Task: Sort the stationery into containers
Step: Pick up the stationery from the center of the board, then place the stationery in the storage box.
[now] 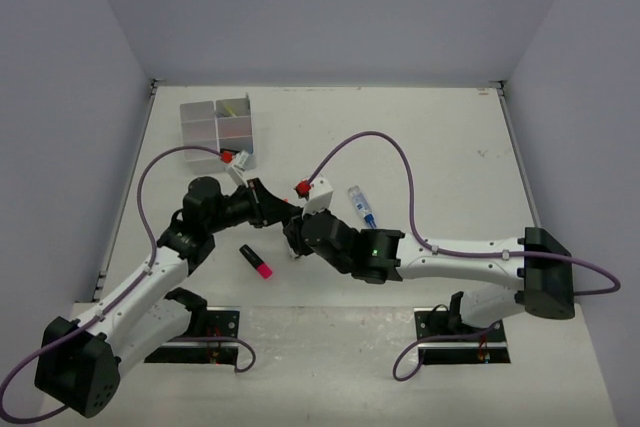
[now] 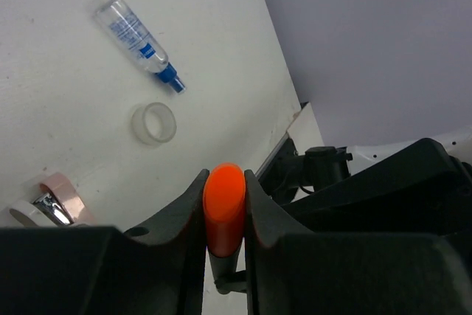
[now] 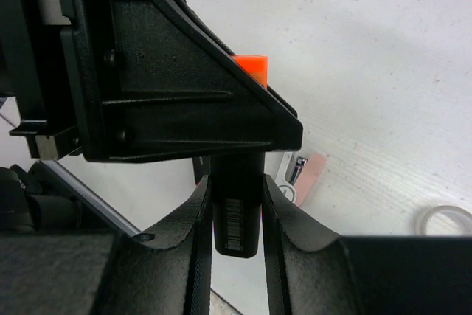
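The orange highlighter [image 2: 224, 210] is held off the counter [image 1: 430, 147] by both arms at once, well short of the tray [image 1: 200, 119] and on its near-right side. The left gripper [image 2: 224, 182] is pressed against the orange end, one finger on each side. The right gripper [image 3: 236, 204] is clamped on the black barrel, low down by the barcode. Its long axis therefore runs from one gripper to the other, with the orange end towards the left arm. In the overhead view the two wrists meet and hide the highlighter itself.

This looks like a hand-over. The left arm is the one nearer the tray, so the next move probably depends on the right gripper letting go and backing away along the barrel. If it pulls sideways, the highlighter could twist in the left grip, which covers only the short rounded cap.

Further from the tray, a pink highlighter [image 1: 257, 261] lies on the counter below the joined grippers. A blue-capped tube [image 1: 361, 205] lies out to the right, and a clear tape ring [image 2: 153, 123] sits near it.
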### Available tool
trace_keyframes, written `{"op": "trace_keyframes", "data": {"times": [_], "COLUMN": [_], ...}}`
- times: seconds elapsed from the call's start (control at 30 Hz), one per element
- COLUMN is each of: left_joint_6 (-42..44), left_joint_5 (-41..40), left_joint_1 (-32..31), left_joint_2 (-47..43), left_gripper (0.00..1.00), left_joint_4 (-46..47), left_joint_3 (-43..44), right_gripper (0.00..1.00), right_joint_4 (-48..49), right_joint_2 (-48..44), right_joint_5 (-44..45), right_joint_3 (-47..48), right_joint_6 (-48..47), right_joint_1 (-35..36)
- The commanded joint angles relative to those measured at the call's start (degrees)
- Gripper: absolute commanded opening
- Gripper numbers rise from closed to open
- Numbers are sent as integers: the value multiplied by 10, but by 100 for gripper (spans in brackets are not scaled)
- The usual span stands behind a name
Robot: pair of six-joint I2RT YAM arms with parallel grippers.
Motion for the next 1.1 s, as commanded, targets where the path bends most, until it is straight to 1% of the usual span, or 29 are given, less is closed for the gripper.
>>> {"op": "trace_keyframes", "data": {"times": [0.0, 0.03, 0.07, 0.1, 0.13, 0.17, 0.2, 0.23, 0.27, 0.33, 0.37, 0.43, 0.5, 0.6, 0.67, 0.8, 0.97, 1.07], "left_joint_6": [9, 17, 30, 51, 70, 95, 108, 112, 110, 88, 75, 69, 50, 59, 63, 86, 97, 101], "left_joint_5": [7, 0, -26, -89, -108, -201, -317, -414, -487, -641, -701, -768, -833, -869, -883, -883, -886, -876], "left_joint_1": [-10, -10, -9, -9, -9, -9, -9, -8, -3, 10, 17, 24, 43, 59, 63, 74, 79, 83], "left_joint_2": [8, 11, 15, 19, 23, 35, 45, 59, 86, 124, 146, 170, 211, 262, 285, 347, 412, 430], "left_gripper": [4, 0, 0, 0, 0, 0, 0, 0, 0, 0, 0, 0, 0, 0, 0, 0, 0, 0], "left_joint_4": [21, 7, -22, -59, -102, -158, -187, -203, -217, -209, -198, -157, -93, -5, 28, 101, 136, 170], "left_joint_3": [27, 34, 45, 64, 85, 121, 153, 177, 194, 232, 241, 242, 242, 241, 241, 247, 263, 258], "right_gripper": [0, 0, 7, 28, 55, 87, 99, 99, 99, 99, 99, 99, 99, 99, 99, 99, 99, 99], "right_joint_4": [16, 14, 10, 4, -1, -13, -28, -41, -50, -64, -66, -66, -68, -70, -69, -70, -70, -69], "right_joint_2": [-14, -12, -11, -10, -10, -14, -20, -27, -34, -57, -75, -99, -140, -173, -190, -212, -216, -214], "right_joint_5": [43, 44, 46, 49, 55, 64, 80, 95, 106, 118, 117, 117, 113, 92, 81, 65, 52, 47], "right_joint_3": [17, 19, 21, 21, 20, 14, 6, -2, -12, -47, -64, -76, -110, -141, -151, -165, -172, -175], "right_joint_6": [-23, -25, -26, -23, -19, -11, -2, 10, 27, 46, 52, 58, 67, 76, 77, 71, 68, 70], "right_joint_1": [-3, -5, -7, -9, -11, -11, -13, -14, -16, -20, -23, -24, -25, -27, -28, -29, -29, -30]}}
